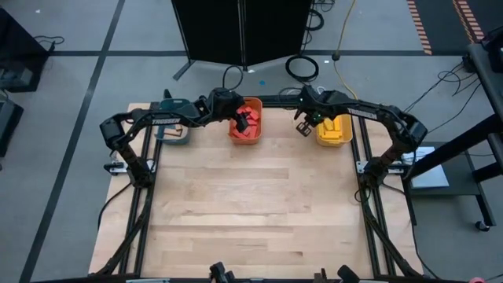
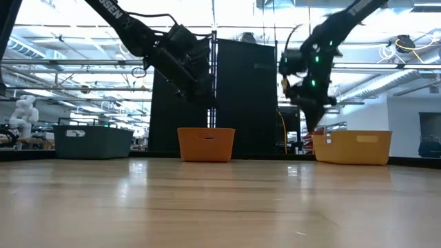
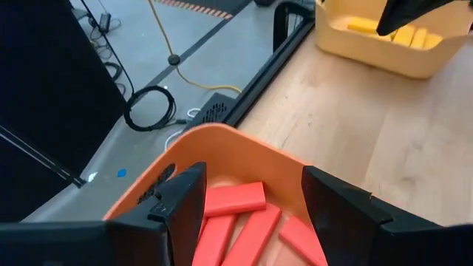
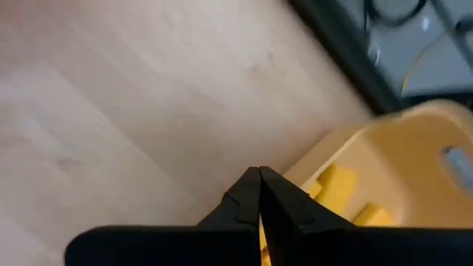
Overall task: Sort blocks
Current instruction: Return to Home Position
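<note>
At the far left of the back edge of the table (image 1: 259, 204) stood the teal bin (image 1: 174, 134), partly covered by the left arm; what it held could not be made out. The left arm reached across it to the orange bin (image 1: 246, 130) in the middle of the row. The left gripper (image 1: 242, 119) hung over that bin with its two fingers spread wide and nothing between them. In the left wrist view the red blocks (image 3: 233, 201) lay flat on the bottom of the orange bin, several of them side by side and overlapping, seen through the gap between the fingers.

Farther right, the right gripper (image 1: 303, 126) hovered above the bare table just beside the yellow bin (image 1: 334, 130), on the side facing the orange bin. Its fingers were pressed together tip to tip and held nothing, as the right wrist view showed. The yellow blocks (image 4: 336, 185) lay inside the yellow bin, just past those closed tips. In the low view the left gripper hung clear above the bin rims, the right gripper's tips reached down to the level of the yellow bin's rim, and no loose blocks showed on the table.
</note>
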